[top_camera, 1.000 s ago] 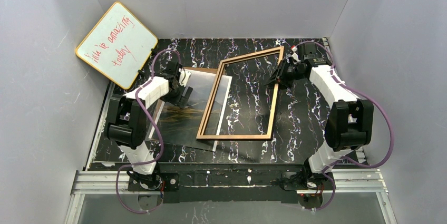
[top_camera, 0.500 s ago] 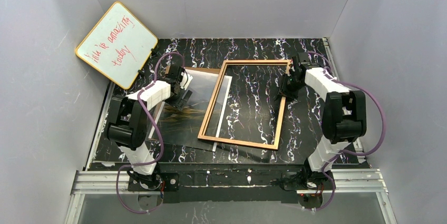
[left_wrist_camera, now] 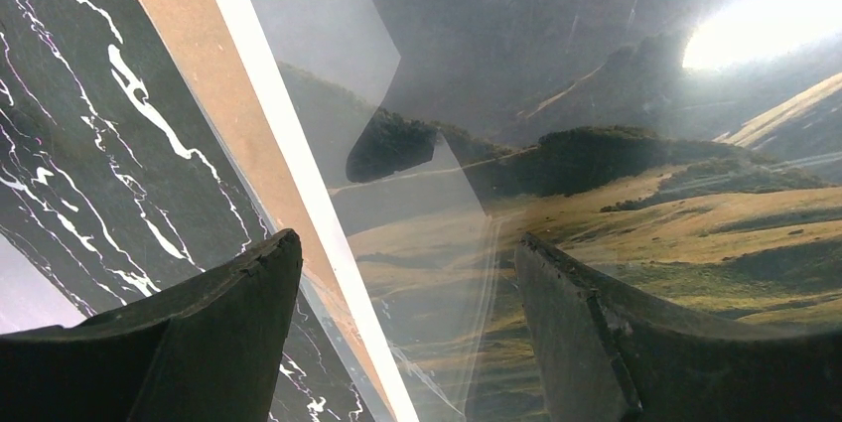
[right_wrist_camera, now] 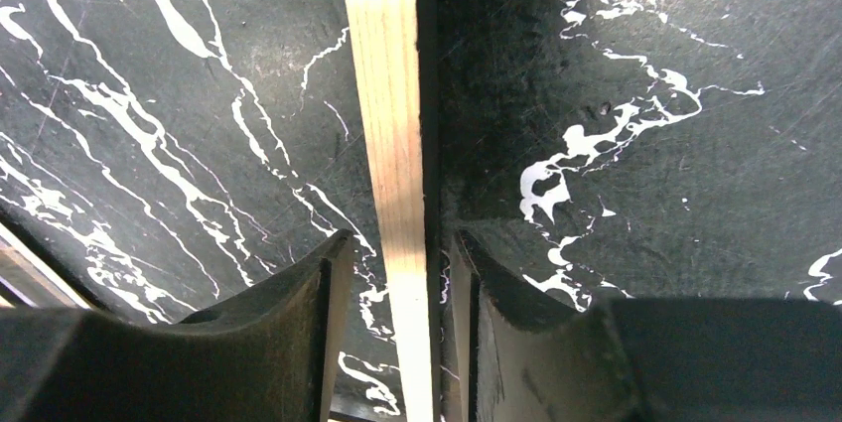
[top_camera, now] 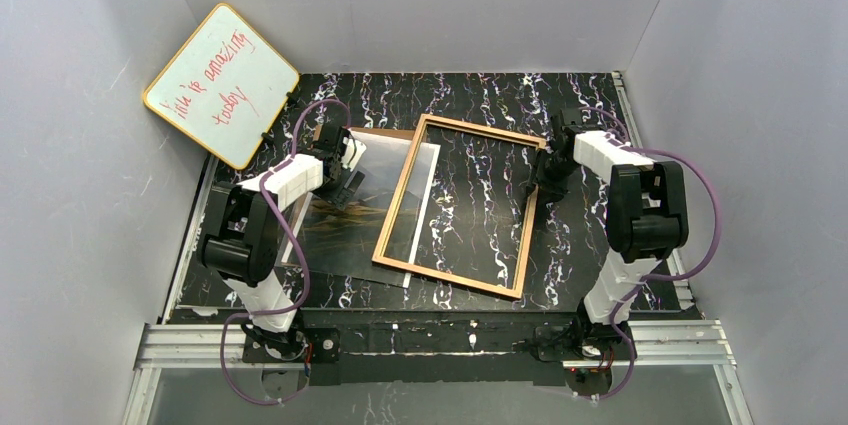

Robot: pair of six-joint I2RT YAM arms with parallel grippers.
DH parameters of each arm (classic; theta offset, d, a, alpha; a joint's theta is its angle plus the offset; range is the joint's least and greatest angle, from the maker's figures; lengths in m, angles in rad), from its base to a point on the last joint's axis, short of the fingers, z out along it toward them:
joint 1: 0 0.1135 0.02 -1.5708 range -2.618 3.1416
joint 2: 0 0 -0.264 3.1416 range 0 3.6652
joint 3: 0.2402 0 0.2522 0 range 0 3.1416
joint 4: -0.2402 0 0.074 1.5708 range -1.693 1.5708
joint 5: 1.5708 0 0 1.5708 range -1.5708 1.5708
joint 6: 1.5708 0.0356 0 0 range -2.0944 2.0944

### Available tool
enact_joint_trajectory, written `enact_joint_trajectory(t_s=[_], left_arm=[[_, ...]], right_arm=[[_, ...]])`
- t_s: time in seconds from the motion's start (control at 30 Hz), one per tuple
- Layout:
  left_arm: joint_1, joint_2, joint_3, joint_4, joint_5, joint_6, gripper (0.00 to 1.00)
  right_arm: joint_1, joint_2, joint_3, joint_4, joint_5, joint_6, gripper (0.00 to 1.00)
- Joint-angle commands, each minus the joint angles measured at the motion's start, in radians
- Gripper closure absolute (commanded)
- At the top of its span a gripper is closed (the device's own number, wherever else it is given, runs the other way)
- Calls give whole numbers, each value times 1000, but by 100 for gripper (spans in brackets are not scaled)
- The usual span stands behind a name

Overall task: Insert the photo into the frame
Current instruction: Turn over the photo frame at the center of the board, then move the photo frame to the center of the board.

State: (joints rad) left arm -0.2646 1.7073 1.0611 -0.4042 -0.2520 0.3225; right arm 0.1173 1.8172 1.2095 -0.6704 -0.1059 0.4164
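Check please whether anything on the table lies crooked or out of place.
Yes. The frame lies askew, wooden back up, and its left rail rests over the right part of the photo, which lies outside it, not squared with it.

table: black marble look with white veins. frame: light wood back, black outer edge. photo: grey misty hills, yellow-green and dark brown ground, pale glare patch. backing panel: plain brown. whiteboard: yellow rim, red writing. arms: white with black joints. cables: purple.
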Motion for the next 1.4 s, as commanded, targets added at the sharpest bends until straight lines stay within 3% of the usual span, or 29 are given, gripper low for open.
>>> enact_joint_trajectory(t_s=[0.0,0.2,0.37,0.6,0.87,1.13,1.37], left_arm=[[7,-42,-6,-24,-25,22,24],[5,-52,19,-57,-6,9,23],[11,-52,4,-49,-13,8,23],[18,-45,-35,-28,-44,8,24],[64,-86,-87,-21,-22,26,24],[88,-104,-123,-10,-14,44,24],[90,-99,-153,14,-36,63,24]], right_arm=[[-2,9,21,16,65,20,49],[38,-73,81,-18,240,108,46],[223,-72,219,-20,262,197,39],[506,200,564,-82,307,264,35],[682,499,922,-200,427,265,35],[739,590,962,-184,482,261,39],[751,583,896,-160,500,208,53]])
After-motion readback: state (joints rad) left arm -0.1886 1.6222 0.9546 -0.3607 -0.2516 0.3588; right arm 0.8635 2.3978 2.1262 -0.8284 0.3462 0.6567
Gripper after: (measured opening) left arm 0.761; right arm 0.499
